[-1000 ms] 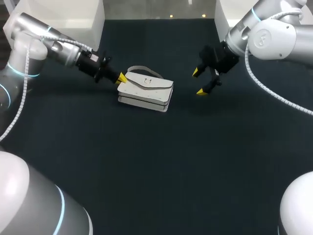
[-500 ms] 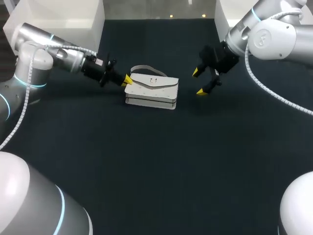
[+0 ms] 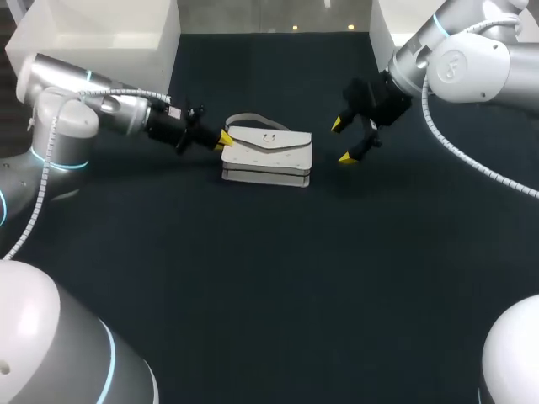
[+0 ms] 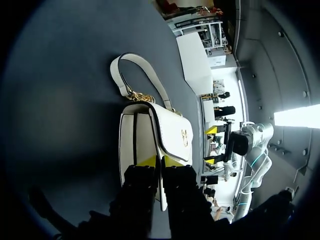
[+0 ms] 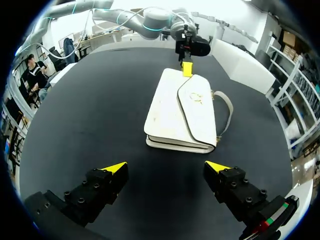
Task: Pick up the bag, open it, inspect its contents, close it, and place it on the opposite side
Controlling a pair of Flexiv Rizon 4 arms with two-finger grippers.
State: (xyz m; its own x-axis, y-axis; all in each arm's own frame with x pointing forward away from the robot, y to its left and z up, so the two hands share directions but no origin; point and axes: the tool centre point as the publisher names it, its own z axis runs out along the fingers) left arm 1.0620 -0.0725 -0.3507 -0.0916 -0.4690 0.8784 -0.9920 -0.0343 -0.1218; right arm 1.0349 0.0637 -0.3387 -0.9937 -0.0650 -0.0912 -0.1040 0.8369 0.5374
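Toward the far middle of the dark table [image 3: 269, 278] lies the bag [image 3: 268, 156], resting flat on its back with the front turned up. It is a small white handbag with an envelope flap [image 3: 282, 145] edged in dark piping. A small gold clasp [image 3: 268, 137] sits at the middle of the flap, and rows of tiny studs dot the front. A white strap [image 3: 244, 119], joined to the body by gold links, loops out flat on the table along the far side. On the near side the layered edges of the base show as stacked white bands.

At the bag's left end sits the left gripper [image 4: 160, 161]. Its two yellow tips stand close together, one on each side of the flap's piped edge, pinching that end of the bag. The left arm comes in low from the far left, stretched almost level with the table.

The right gripper [image 3: 342, 141] hangs to the right of the bag and apart from it. Its fingers are spread wide with nothing between them, and they point toward the bag's right end. Only a strip of bare table lies between this gripper and the bag.

The bag's long axis runs left to right, nearly square to the table's edges. Its strap side points far and its base points near.
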